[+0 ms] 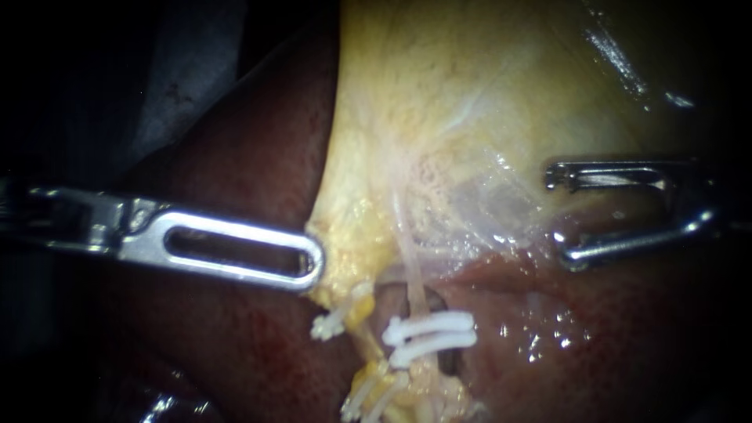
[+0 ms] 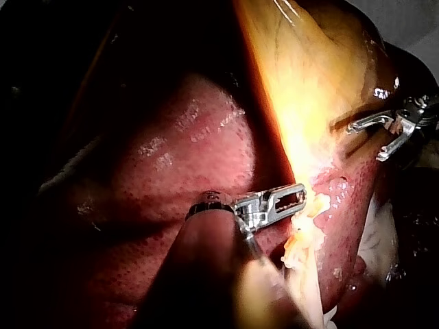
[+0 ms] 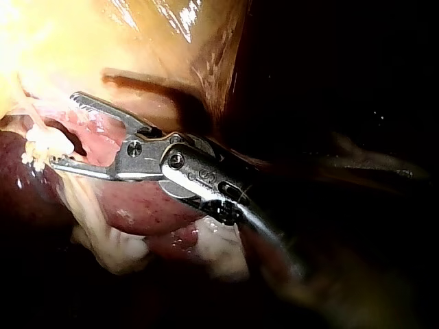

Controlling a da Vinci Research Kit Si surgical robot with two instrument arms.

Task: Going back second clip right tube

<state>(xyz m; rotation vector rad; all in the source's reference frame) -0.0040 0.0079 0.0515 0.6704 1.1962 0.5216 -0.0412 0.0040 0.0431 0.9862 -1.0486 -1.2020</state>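
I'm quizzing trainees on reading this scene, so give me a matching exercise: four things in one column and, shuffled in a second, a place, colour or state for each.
Things
1. left tool
2. right tool
3. white clips
4. liver

Descriptions
A. dark red, glistening
B. jaws apart, gripping nothing
C. side by side across a thin pale tube
D. tip at the yellow edge of the gallbladder

Pairs: 1-D, 2-B, 3-C, 4-A
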